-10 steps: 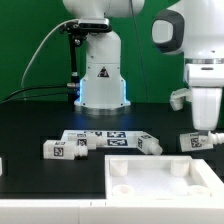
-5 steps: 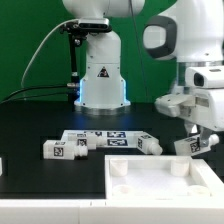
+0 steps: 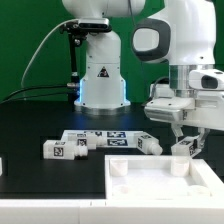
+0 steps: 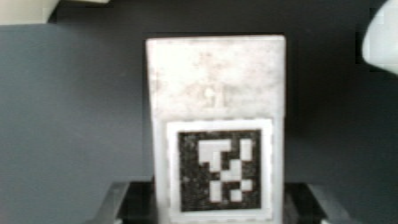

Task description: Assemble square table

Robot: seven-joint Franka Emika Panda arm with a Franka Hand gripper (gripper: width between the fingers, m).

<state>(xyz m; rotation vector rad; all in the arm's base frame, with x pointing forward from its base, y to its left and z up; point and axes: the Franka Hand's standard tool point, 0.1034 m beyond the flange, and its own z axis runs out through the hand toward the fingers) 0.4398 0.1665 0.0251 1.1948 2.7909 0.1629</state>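
My gripper (image 3: 186,141) is shut on a white table leg (image 3: 186,148), which hangs just behind the far right corner of the square table top (image 3: 150,186). The top lies flat at the front right of the exterior view, with raised corner sockets. In the wrist view the held leg (image 4: 215,90) runs straight out from the gripper (image 4: 217,206), its black-and-white tag facing the camera. A dark finger (image 4: 128,202) presses on each side of it. Three more legs (image 3: 58,149) (image 3: 150,144) lie on the black table beyond the top.
The marker board (image 3: 100,134) lies flat between the loose legs, in front of the big white robot base (image 3: 100,75). A green curtain closes off the back. White shapes (image 4: 381,40) show at the wrist view's edges; I cannot tell what they are.
The arm has swung toward the exterior view's left and turned, carrying the leg from the right edge to just behind the table top's far right corner. The grip is unchanged.
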